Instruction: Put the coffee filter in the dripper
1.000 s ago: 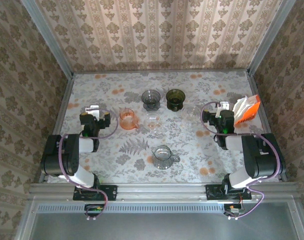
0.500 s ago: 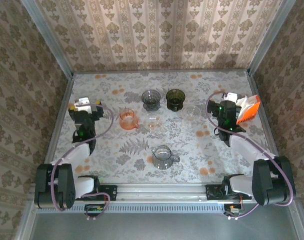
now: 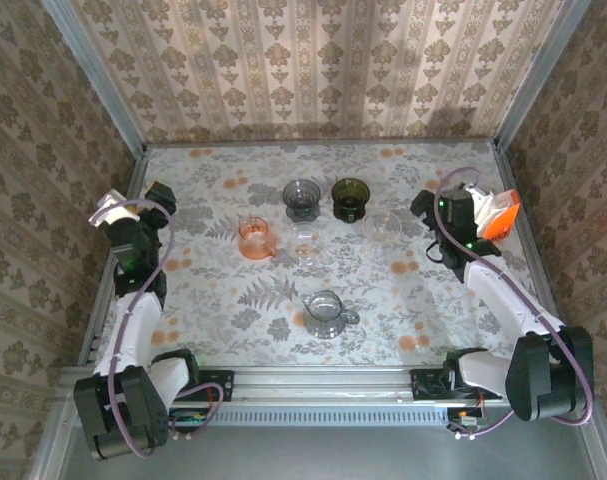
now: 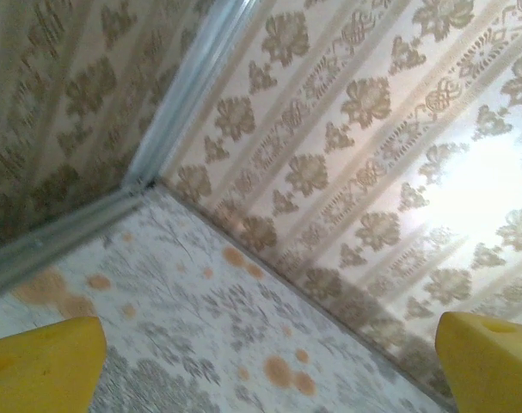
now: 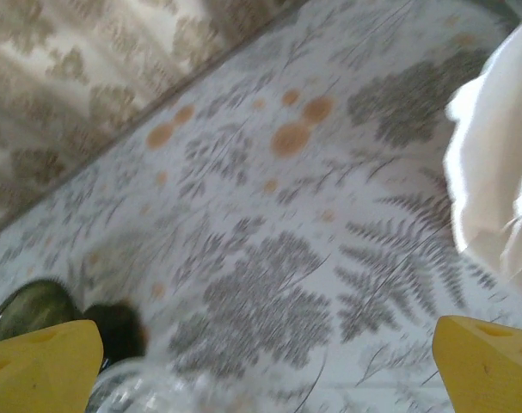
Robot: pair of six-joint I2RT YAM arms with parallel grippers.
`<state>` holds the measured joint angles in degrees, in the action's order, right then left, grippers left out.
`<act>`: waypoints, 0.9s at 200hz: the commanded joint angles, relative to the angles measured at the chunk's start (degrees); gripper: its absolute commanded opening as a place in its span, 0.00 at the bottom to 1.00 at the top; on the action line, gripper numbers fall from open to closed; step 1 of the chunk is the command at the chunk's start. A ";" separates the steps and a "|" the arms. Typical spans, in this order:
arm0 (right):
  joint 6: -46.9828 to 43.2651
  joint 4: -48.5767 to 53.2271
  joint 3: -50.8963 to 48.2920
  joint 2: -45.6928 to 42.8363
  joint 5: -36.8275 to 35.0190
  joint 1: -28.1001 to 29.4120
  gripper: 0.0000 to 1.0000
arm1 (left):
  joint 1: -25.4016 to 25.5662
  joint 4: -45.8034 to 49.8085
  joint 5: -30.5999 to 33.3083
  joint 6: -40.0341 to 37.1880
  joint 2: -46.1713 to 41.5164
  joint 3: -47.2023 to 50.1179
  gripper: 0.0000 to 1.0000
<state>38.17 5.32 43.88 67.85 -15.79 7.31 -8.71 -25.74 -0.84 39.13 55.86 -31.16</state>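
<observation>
At about 3 o'clock on the flower-patterned tabletop (image 3: 233, 300), against the right-hand rail, an orange cardboard packet (image 3: 505, 222) is being shown with a stack of white paper coffee filters (image 3: 486, 207) standing out of its open top. Whatever is printed on the packet is too small to be read.

The right gripper (image 5: 269, 361) is being held just at 9 o'clock of that packet. Its yellow fingertips (image 5: 37, 357) are being held wide apart with nothing between them. In the right wrist view the white filter paper is lying at 3 o'clock, beyond the right-hand fingertip and untouched.

Around the middle of the table several vessels are being displayed, all well apart from the filters:
- a smoky grey clear dripper (image 3: 302, 198) and a dark olive dripper (image 3: 350, 198), side by side toward 12 o'clock
- an orange translucent dripper (image 3: 254, 238), a small clear cup (image 3: 304, 242) and a clear glass bowl (image 3: 383, 226), just nearer
- a clear handled dripper (image 3: 326, 313), alone toward 6 o'clock

The left gripper (image 4: 269, 361) is being held raised at the table's 9 o'clock edge, aimed at the far left corner of the patterned wall (image 4: 372, 129). Its yellow fingers are likewise being held spread wide and empty.
</observation>
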 commanded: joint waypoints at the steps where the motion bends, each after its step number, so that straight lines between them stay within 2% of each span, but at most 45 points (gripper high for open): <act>1: 1.25 8.83 0.93 -1.77 3.30 4.62 1.00 | -0.56 6.64 -8.76 6.95 -1.56 -4.76 1.00; 14: 1.61 9.91 -0.31 -2.43 3.44 7.34 1.00 | -1.16 7.05 -9.98 9.13 -1.88 -5.49 1.00; 37: 2.72 12.82 -0.81 -1.84 2.50 11.63 1.00 | -1.65 1.16 -14.81 10.26 -2.42 -4.19 1.00; 68: 3.13 14.75 -0.73 2.22 -0.90 15.98 0.94 | -1.73 2.03 -16.39 10.95 -2.40 -4.76 1.00; 98: 2.54 12.79 -0.51 6.31 -0.78 16.66 0.88 | -2.22 -0.83 -14.80 15.20 -3.71 -2.35 1.00; 128: 1.32 11.11 1.05 10.27 0.86 17.33 0.80 | -3.16 -5.94 -17.45 18.49 -3.54 -0.92 1.00; 157: 0.50 9.97 2.38 14.14 1.14 18.22 0.72 | -3.21 -4.64 -19.61 18.26 -2.95 -2.09 1.00; 180: 0.07 9.21 3.20 15.86 1.19 18.60 0.67 | -2.96 -1.56 -20.42 17.48 -2.84 -3.17 0.96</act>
<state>39.22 15.64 45.17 81.71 -14.55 25.36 -11.40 -27.86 -18.48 56.05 53.08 -32.75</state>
